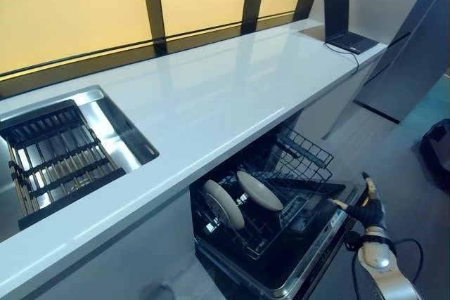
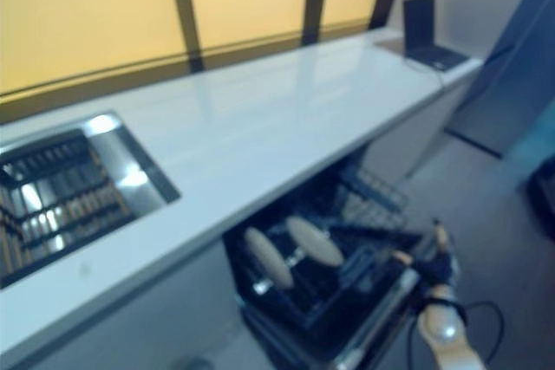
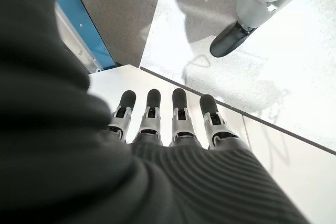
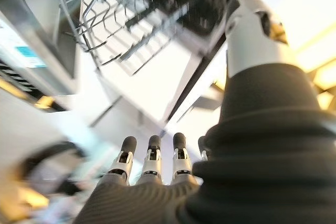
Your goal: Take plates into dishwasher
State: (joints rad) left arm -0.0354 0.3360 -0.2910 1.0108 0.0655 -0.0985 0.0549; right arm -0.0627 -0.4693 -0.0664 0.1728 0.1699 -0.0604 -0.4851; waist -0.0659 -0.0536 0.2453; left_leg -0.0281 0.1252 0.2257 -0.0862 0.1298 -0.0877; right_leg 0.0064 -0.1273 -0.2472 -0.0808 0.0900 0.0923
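Two white plates [image 1: 223,204] [image 1: 259,190] stand tilted on edge, side by side, in the lower rack [image 1: 271,205] of the open dishwasher [image 1: 295,272], which sits under the front edge of the white bench [image 1: 211,103]; the rack is pulled out over the lowered door; the right robot hand [image 1: 365,205] hangs just beside the door's outer corner, touching neither plate, its fingers [image 4: 151,153] straight and apart and holding nothing; the left robot hand [image 3: 173,124] shows only in its own wrist view, fingers extended and empty above a pale floor; a steel sink [image 1: 105,114] with a dark ribbed rack [image 1: 53,156] inside is set into the bench near its left end; a black laptop [image 1: 344,26] stands open at the bench's far right corner.
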